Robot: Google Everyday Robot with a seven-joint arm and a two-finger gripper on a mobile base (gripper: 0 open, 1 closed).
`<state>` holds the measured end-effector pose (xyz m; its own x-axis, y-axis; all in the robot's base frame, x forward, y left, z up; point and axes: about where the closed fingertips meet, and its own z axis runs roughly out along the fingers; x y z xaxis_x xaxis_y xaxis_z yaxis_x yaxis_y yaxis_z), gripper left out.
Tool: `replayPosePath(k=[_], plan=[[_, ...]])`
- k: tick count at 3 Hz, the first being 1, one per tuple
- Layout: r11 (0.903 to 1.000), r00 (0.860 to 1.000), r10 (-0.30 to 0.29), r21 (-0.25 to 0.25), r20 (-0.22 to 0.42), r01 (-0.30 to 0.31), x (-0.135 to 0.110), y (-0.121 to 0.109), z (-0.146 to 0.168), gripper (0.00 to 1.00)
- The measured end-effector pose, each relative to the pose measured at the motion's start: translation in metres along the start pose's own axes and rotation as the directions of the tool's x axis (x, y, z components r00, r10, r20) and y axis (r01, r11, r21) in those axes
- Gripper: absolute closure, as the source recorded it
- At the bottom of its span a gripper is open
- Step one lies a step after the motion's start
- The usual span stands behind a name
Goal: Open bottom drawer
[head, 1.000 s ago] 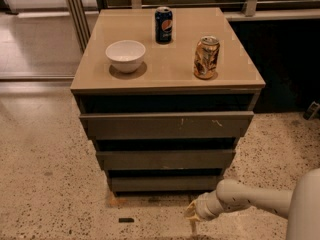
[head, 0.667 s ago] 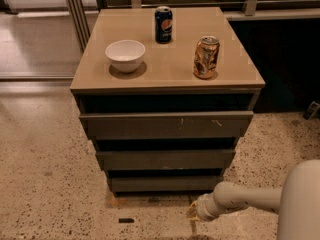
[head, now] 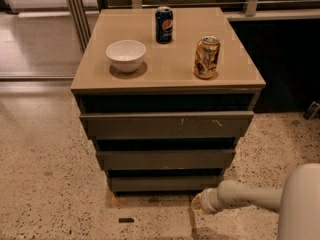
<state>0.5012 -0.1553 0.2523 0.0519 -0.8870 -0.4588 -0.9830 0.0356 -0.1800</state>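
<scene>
1. Fingers of the gripper (head: 196, 204): whether they are spread or closed, I cannot tell.
2. The gripper hangs low, near the floor (head: 50, 184), at the end of a white arm (head: 247, 196) that reaches in from the right.
3. It sits just below and in front of the right end of the bottom drawer (head: 165, 183); I cannot tell whether they touch.
4. The bottom drawer is the lowest of three dark grey-brown fronts under the table (head: 235, 71), a plain strip that looks shut.
5. Above it is the middle drawer (head: 165, 160), and above that the top drawer (head: 150, 126), which has white scratch marks towards its right.
6. On the table stand a white bowl (head: 126, 54) at the left, a blue can (head: 163, 24) at the back and a gold can (head: 206, 57) at the right, all well apart.
7. A small dark object (head: 126, 219) lies on the floor in front of the drawers, left of the gripper.
</scene>
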Motion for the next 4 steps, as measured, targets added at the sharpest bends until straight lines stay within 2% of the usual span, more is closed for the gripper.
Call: replayPosePath(k=[1,2,3,4], plan=[[0.9988,0.999,-0.002,0.049,0.044,0.0,0.012,-0.023,0.0,0.12],[0.996,0.995,0.002,0.088,0.095,-0.01,0.019,-0.043,0.0,0.0],[0.9941,0.99,0.003,0.107,0.141,-0.018,0.022,-0.058,0.004,0.0],[0.9939,0.985,0.014,0.105,0.175,-0.033,0.026,-0.069,0.014,0.0]])
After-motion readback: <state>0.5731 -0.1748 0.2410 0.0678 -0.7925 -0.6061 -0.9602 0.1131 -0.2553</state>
